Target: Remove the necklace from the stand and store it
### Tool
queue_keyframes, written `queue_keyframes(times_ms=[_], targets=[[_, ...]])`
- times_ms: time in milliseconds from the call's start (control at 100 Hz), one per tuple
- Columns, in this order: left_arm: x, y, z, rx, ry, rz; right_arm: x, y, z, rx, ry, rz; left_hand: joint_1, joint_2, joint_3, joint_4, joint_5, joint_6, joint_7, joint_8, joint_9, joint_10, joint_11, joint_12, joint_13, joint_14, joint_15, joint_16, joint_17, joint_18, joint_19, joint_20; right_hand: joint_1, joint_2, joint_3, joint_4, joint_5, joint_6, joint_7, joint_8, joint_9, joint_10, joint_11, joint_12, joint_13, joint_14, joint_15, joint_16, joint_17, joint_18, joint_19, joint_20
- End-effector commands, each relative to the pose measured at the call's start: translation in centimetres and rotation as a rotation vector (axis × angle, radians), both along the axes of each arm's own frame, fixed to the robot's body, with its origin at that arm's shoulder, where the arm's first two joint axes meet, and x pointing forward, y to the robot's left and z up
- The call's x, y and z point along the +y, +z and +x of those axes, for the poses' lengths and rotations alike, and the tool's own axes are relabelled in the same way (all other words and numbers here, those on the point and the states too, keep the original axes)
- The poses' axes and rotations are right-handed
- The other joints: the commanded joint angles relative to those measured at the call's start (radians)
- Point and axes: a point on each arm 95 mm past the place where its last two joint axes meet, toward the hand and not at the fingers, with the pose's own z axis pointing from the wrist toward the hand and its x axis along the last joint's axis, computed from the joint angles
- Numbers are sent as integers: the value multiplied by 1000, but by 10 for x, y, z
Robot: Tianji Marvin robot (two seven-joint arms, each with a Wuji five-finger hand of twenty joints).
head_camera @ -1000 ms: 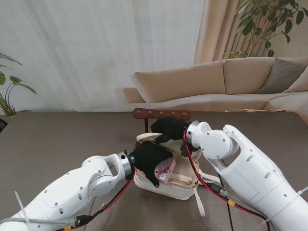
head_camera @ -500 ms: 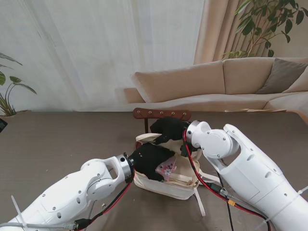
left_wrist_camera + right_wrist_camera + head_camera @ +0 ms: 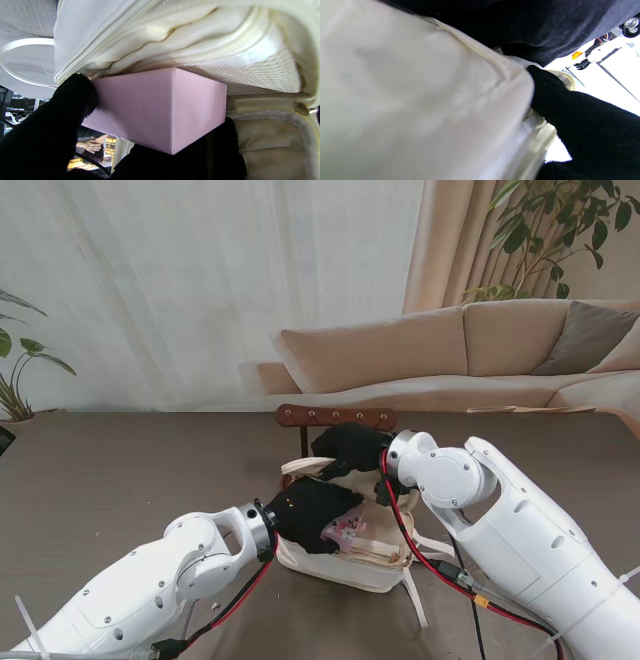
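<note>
Stand view: the left hand [image 3: 308, 513], gloved in black knit, is holding a small pink box [image 3: 346, 531] at the mouth of a cream bag [image 3: 345, 565] sitting on the brown table [image 3: 120, 470]. The box is lying just to the right of the hand's palm, its printed face turned up, already partly past the bag's rim; the way in appears to run down and away from me. The right hand [image 3: 350, 448] is gripping the far edge of the bag, apparently keeping the opening spread. A dark wooden stand [image 3: 336, 417] with pegs is standing just behind the bag. No necklace is hanging on it that I can make out; my judgement is that it is inside the box, though the pictures do not show it.

Left wrist view: the fingers [image 3: 50, 130] are clamped on two sides of the box [image 3: 155, 107], a matte, sharp-edged cardboard cuboid presenting one corner edge toward the camera. Beyond it the bag [image 3: 190, 37] is showing a soft creased lining, a mesh pocket and a zip track.

Right wrist view: the hand [image 3: 582, 120] is pinching a fold of smooth pale fabric [image 3: 420, 100], with the zip seam running under one finger. The picture is blurred at close range.
</note>
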Motion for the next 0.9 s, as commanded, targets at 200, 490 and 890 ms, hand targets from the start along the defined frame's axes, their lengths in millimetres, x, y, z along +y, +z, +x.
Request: queue_keyframes(times_ms=[200,490,890], targets=[[-3,22,0,-1,-19,-56,5,-9,-6,36,25,-17,14,89,68,78,9,-67,24,8,-7,-39,15,-11,-48,-10,-58,-28,-116,-5,-58,-4,33,30,36,19,32,-113,-11,-1,71,-22,-12,-3,30,-42,11,12,122,8,41,25],[0,22,-1,21,-21,-35,6,-11,-6,46,32,-16,6,93,45,82,11,-76,21,12,-8,-40,11,-12,-53,0,-59,-29,-118,4,-69,-10,33,30,36,19,32,-115,-11,-1,71,-22,-13,-3,30,-43,11,12,122,7,41,25],[9,28,-8,-11,-9,-22,6,-12,-6,51,32,-17,3,113,32,85,4,-77,14,15,-2,-41,12,-10,-52,-15,-59,-29,-120,-3,-68,-10,33,29,35,19,33,-114,-12,-1,71,-22,-13,-3,30,-41,10,12,122,7,41,24]])
